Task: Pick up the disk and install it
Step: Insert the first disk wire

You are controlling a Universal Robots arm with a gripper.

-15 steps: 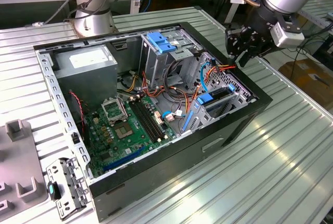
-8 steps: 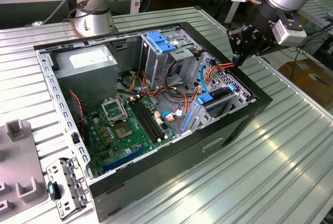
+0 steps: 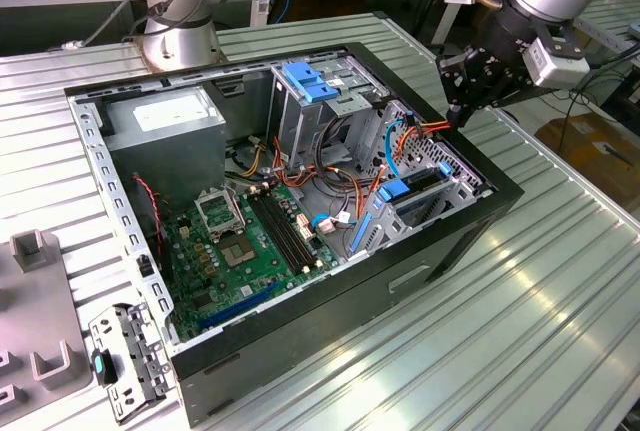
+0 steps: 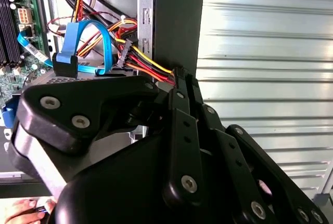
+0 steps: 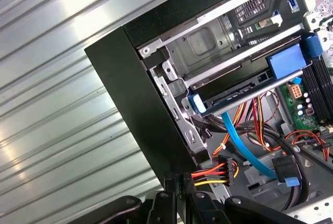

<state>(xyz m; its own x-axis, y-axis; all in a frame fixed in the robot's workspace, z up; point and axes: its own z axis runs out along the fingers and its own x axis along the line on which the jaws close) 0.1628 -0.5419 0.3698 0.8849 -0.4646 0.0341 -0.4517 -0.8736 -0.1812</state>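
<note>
Gripper [image 4: 180, 76] — fingers pinched together on red-and-yellow power lead [image 5: 210, 174] — disk [image 5: 237, 90] just ahead of fingertips, seated in bay, long axis crosswise.

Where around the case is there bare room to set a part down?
Bare ribbed table borders the computer case on the exterior view's right. It is crowded inside the case, with cables by the end effector.

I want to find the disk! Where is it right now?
The disk sits in the drive bay at the open computer case's edge on the exterior view's right, beside the blue data cable and the red-and-yellow power cable.
</note>
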